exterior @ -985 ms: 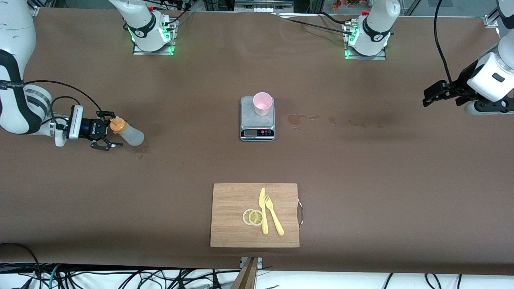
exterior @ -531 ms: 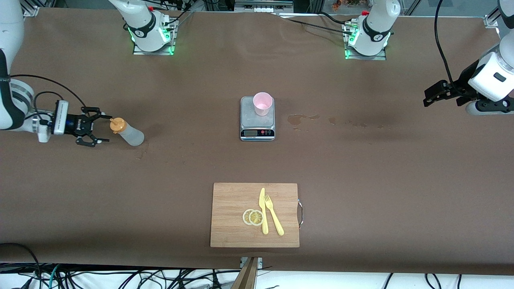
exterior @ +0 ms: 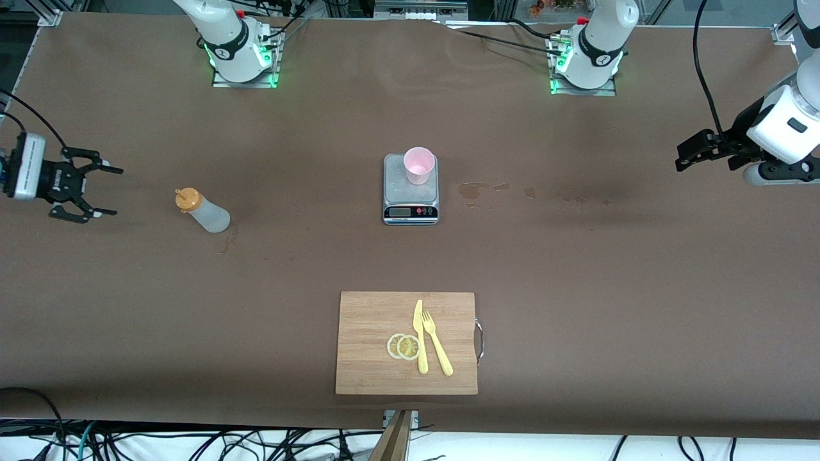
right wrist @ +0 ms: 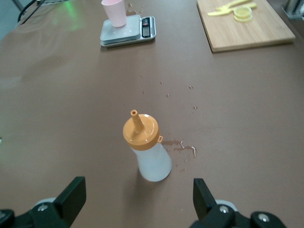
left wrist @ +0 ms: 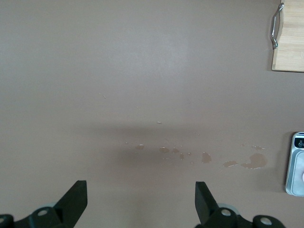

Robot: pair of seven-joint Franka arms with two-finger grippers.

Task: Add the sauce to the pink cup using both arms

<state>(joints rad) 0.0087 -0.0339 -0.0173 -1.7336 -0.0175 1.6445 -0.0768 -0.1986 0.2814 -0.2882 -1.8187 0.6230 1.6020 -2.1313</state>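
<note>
Both claws gaped empty: right gripper (exterior: 96, 190) near the translucent, orange-capped sauce (exterior: 201, 210), left gripper (exterior: 688, 152) waiting, tapered pink cup (exterior: 419, 165) on the scale (exterior: 410, 203).

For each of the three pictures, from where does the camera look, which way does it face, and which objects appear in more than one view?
Front view: high across the table, facing both bases; shows the open right gripper and left gripper.
Left wrist view: on the left wrist, facing down at the brown table with dried stains; its open fingertips show.
Right wrist view: on the right wrist, facing the translucent squeeze bottle with orange cap; its fingertips show.
Shared: grey kitchen scale, bamboo cutting board.
</note>
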